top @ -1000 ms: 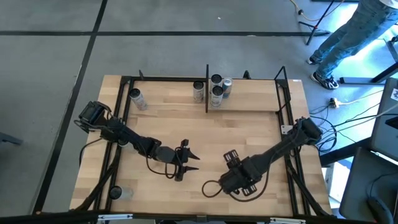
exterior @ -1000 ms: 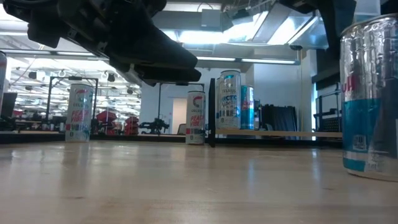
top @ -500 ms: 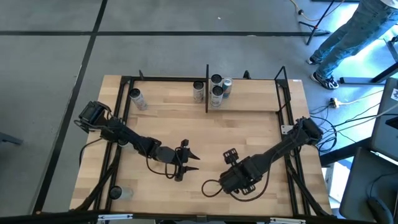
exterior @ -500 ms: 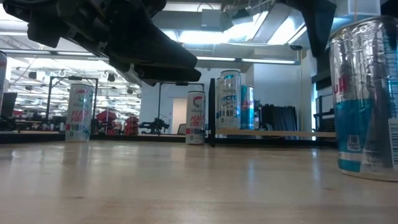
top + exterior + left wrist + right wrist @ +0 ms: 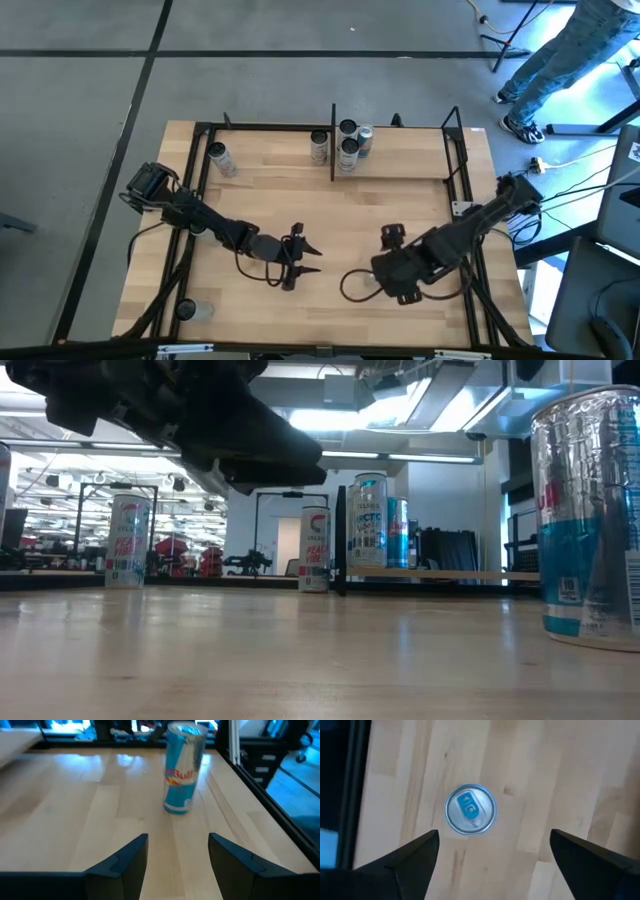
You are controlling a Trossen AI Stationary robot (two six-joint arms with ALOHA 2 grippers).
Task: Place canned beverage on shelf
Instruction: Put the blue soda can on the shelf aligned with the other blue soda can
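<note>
A blue and silver canned beverage (image 5: 470, 809) stands upright on its base on the bare tabletop; it also shows in the left wrist view (image 5: 183, 767) and at the right of the low view (image 5: 588, 520). My right gripper (image 5: 495, 855) hangs open above it, fingers pointing down, clear of the can's top. My left gripper (image 5: 178, 865) stands open near the table's middle (image 5: 300, 257), pointing level at the can from the left, with nothing between its fingers. The shelf (image 5: 270, 170) runs along the far edge.
Several cans stand on the shelf just right of the black middle upright (image 5: 333, 140); one just left of it and one farther left stand on the tabletop. A pale can or cup (image 5: 190, 310) sits at the near left corner. Black frame rails (image 5: 465, 210) run along the table's sides. A person (image 5: 560, 60) stands beyond the far right corner.
My right gripper has opened and let go of the can, then risen off it and drawn toward the table's right edge, rolling its wrist. The can has shifted slightly and now stands free on the table.
</note>
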